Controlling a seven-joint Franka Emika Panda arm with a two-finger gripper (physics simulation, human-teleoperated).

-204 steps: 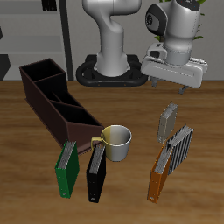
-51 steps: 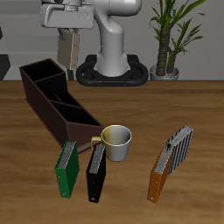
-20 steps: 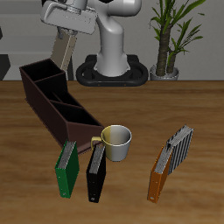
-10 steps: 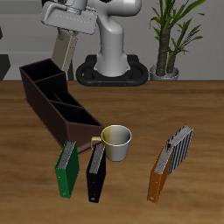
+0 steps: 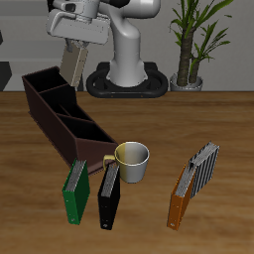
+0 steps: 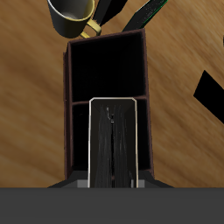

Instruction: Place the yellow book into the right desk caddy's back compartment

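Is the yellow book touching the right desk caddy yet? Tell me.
Apart. The exterior view shows the yellow book hanging from the pincer, though with no clear background visible between it and the right desk caddy.

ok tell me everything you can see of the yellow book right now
The yellow book is a thin, dull tan hardcover, held upright and slightly tilted in the pincer, which grips its upper end. It hangs in the air above the back end of the right desk caddy, touching nothing else. In the wrist view it shows edge-on as a dark slab with a pale outline, above a caddy section.
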